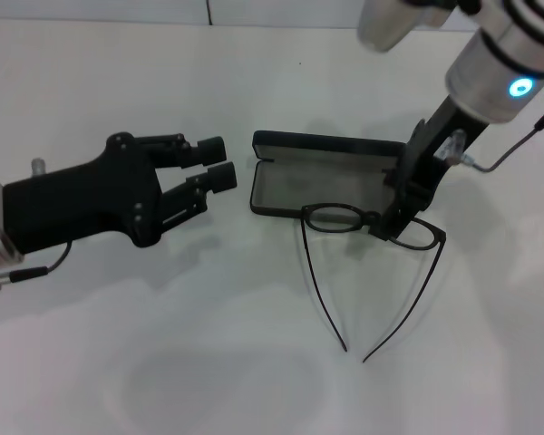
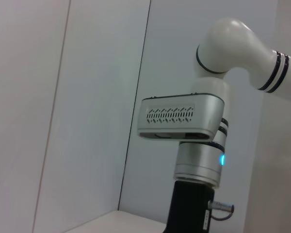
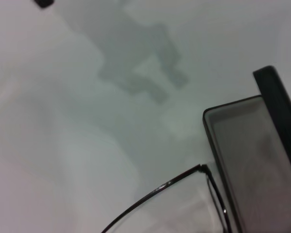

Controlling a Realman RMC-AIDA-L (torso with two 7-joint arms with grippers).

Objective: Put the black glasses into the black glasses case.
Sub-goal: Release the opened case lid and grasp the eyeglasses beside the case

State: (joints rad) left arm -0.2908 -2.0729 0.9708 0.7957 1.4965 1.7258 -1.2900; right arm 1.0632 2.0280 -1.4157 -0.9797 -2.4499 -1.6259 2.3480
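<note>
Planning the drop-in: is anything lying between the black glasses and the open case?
Nothing visible. The black glasses sit right at the front edge of the open black glasses case, whose grey interior shows nothing in it. The right gripper is above the frame's bridge.

Matte black left gripper (image 1: 216, 161), silver wrist collar; white right arm (image 2: 233, 43), black bands, glowing blue ring light.

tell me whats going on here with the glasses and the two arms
The right gripper is above the bridge of the black glasses, which sit on the white table with temple arms unfolded, right at the front edge of the open black glasses case. The glasses are not inside the case yet. The left gripper hovers open just beside the case's end, holding nothing.
</note>
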